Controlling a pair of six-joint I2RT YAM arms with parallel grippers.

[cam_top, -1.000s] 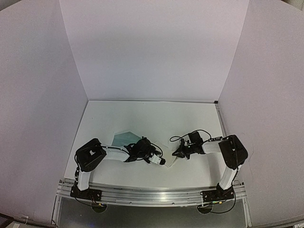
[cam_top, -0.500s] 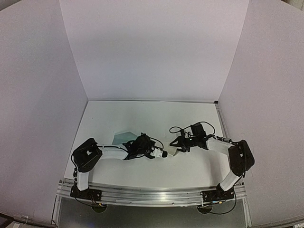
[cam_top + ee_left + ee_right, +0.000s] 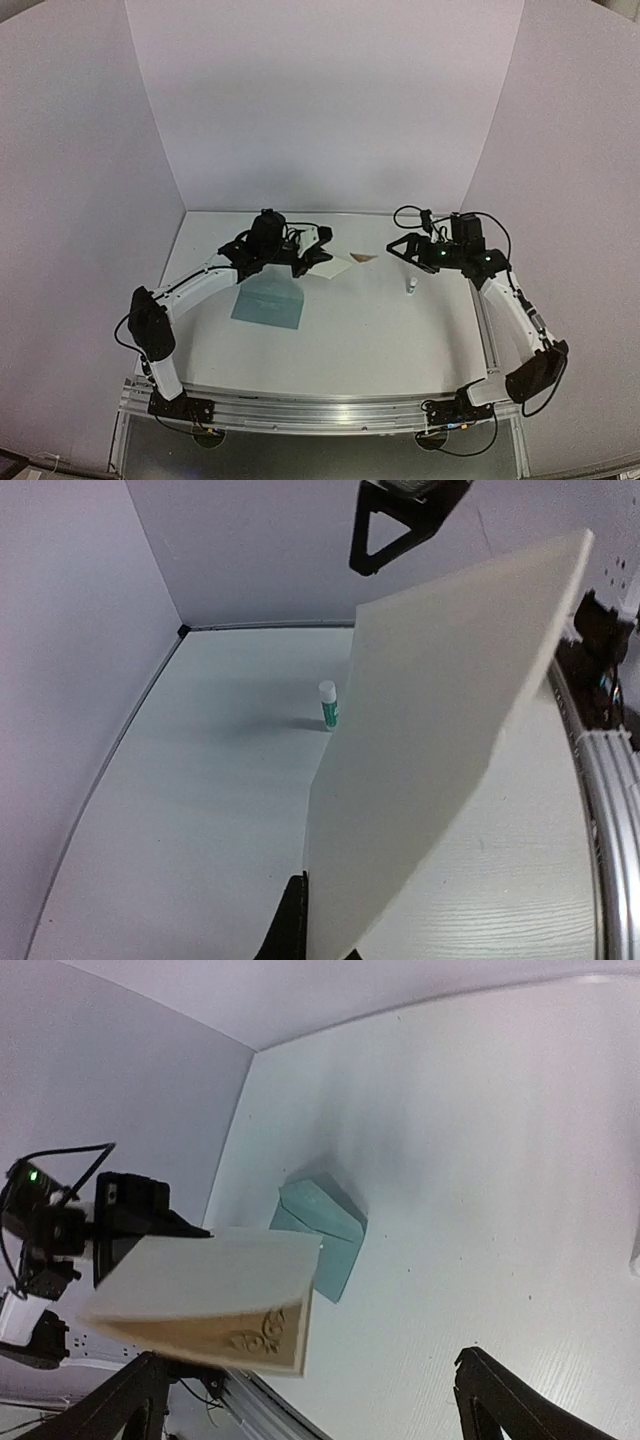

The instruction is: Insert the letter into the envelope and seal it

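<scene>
The tan letter is held off the table, pinched at one edge by my shut left gripper. In the left wrist view its pale back fills the right half, rising from the left gripper. In the right wrist view the letter shows a bent pale face and an ornamented tan strip. The teal envelope lies flat on the table below and left of it, flap end towards the back. My right gripper hangs wide open just right of the letter, not touching it.
A small glue stick with a green label stands upright on the table below the right gripper; it shows in the left wrist view too. White walls enclose the table on three sides. A metal rail runs along the near edge.
Both arms have swung from near the front edge to the back of the table. The right gripper opened and let go; the left shut on the letter and lifted it. The envelope is now uncovered.
</scene>
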